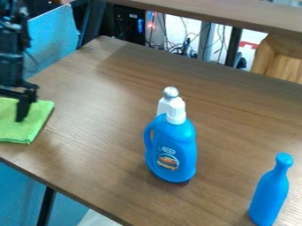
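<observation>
If my gripper [22,115] pushes too hard sideways, the green cloth [39,118] could bunch up or slip off the brown table [106,128], because it lies near the edge. I can't tell if my gripper is squeezed or let go. The cloth looks bright, flat and soft, just by my gripper.

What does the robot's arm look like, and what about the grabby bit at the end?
The arm is black all over, with chunky, blocky parts joined together. What looks like a thin dark cable curves out beside it. The tool is black too, made of narrow, straight-edged pieces. I can't make out any markings on either.
</observation>
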### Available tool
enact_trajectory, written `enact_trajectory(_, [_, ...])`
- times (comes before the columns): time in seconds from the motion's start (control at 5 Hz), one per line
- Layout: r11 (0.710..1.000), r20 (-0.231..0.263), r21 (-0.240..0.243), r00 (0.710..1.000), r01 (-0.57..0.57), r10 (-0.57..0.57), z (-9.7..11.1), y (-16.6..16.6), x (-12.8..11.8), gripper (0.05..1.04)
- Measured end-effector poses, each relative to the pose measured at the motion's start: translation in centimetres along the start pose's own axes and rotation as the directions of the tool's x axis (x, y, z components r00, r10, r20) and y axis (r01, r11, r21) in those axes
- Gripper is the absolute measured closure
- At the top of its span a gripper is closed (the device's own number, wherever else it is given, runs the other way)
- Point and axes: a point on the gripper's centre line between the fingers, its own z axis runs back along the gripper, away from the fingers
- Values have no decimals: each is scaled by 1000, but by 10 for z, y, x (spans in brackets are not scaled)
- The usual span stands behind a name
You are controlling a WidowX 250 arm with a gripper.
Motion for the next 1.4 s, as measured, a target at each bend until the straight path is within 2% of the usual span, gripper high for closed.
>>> enact_trajectory(0.2, [1000, -43, -13, 999, 7, -8, -7, 6, -2, 82])
enact_trajectory(0.4, [995, -24, -75, 998, 63, -65, -6, -6, -2, 82])
enact_trajectory(0.6, [946, 168, -211, 962, 246, -213, 48, -38, -12, 82])
enact_trajectory(0.8, [902, 260, -193, 907, 385, -332, 81, -82, -30, 82])
enact_trajectory(1.0, [887, 226, -88, 876, 454, -426, 91, -125, -47, 82])
enact_trajectory(1.2, [867, 209, -33, 852, 497, -481, 93, -153, -45, 82])
enact_trajectory(1.4, [856, 195, 43, 836, 515, -513, 94, -166, -49, 82])
